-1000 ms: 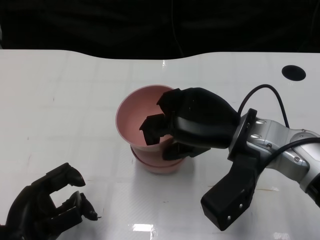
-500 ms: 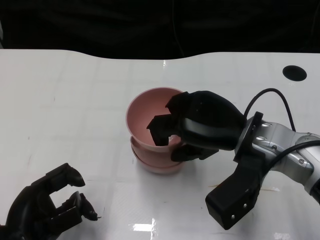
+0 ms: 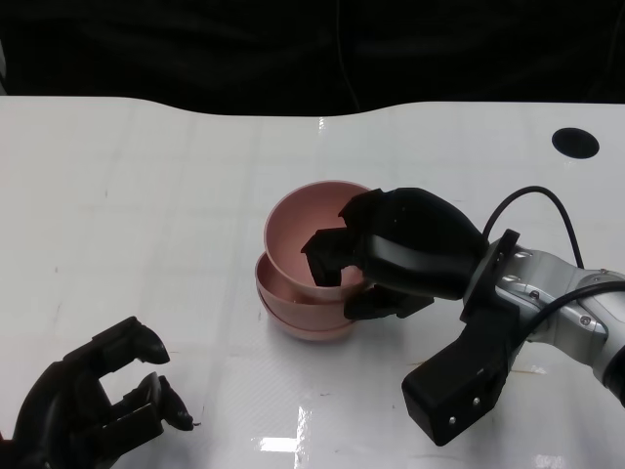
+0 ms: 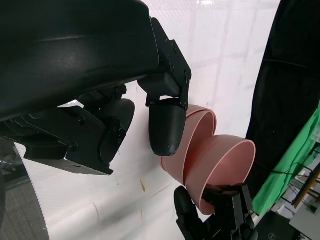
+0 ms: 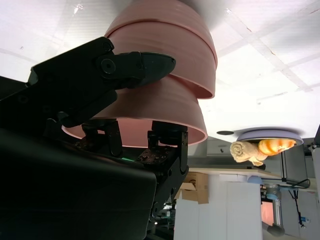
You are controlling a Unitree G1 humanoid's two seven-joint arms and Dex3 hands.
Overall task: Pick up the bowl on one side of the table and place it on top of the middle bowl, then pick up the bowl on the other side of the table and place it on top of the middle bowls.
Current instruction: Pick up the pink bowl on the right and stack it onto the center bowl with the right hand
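Two pink bowls are already nested at table centre; a third, tilted top bowl [image 3: 311,223] is gripped at its four-o'clock rim by the right hand [image 3: 395,252], not yet released. The left hand [image 3: 93,405], at seven o'clock, is empty, fingers apart.

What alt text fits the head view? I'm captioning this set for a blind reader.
The right robot hand grips the rim of a pink bowl, holding it tilted in a stack of pink bowls at the middle of a white table. The left robot hand sits at the near left edge, holding nothing.
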